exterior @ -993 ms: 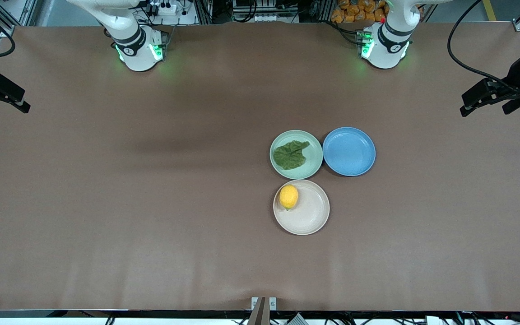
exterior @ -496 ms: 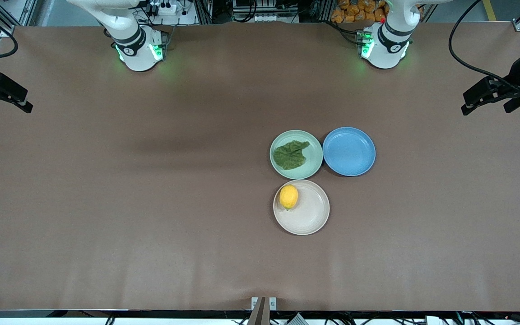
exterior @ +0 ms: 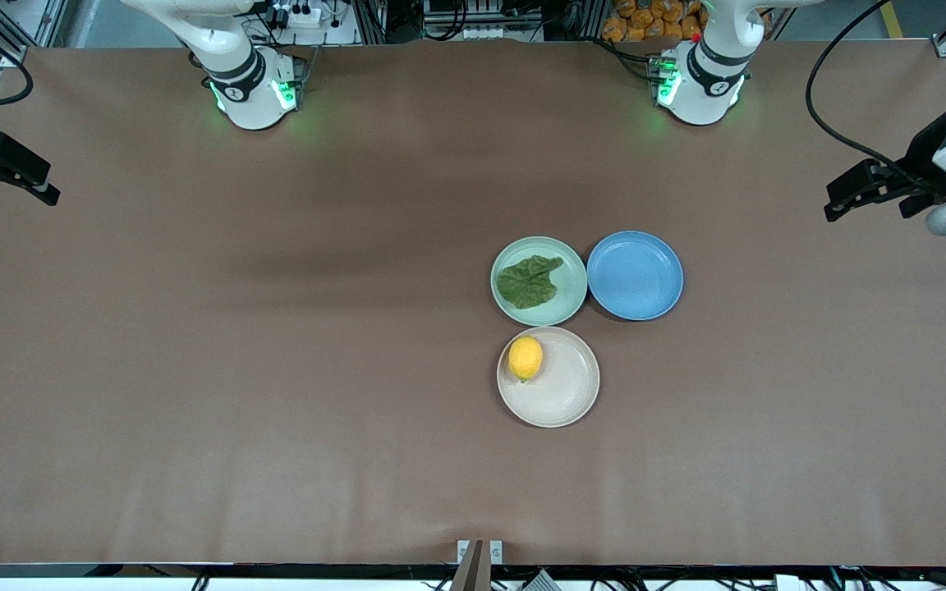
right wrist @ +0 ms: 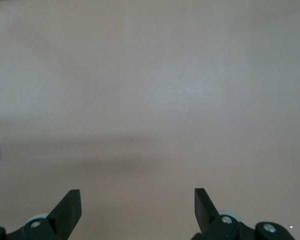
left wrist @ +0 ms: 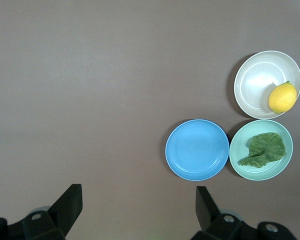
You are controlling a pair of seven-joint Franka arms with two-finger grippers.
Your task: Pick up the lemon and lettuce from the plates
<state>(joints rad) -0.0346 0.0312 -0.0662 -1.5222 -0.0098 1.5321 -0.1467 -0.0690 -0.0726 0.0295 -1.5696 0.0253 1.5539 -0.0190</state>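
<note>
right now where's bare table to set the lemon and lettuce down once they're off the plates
Bare brown table stretches from the mint green plate and beige plate toward the right arm's end. Another bare strip lies nearer the front camera than the beige plate. It is crowded where those two and the blue plate cluster. The lemon and lettuce lie there.

A bright yellow lemon [exterior: 525, 358] with a tiny greenish tip lies on a beige-cream plate [exterior: 563, 394], and a dark green, crinkled lettuce [exterior: 529, 281] leaf lies on a pale mint green plate [exterior: 570, 291]. Beside the mint one sits a plain blue plate [exterior: 635, 275]. All rest on a matte brown table [exterior: 276, 369].
</note>
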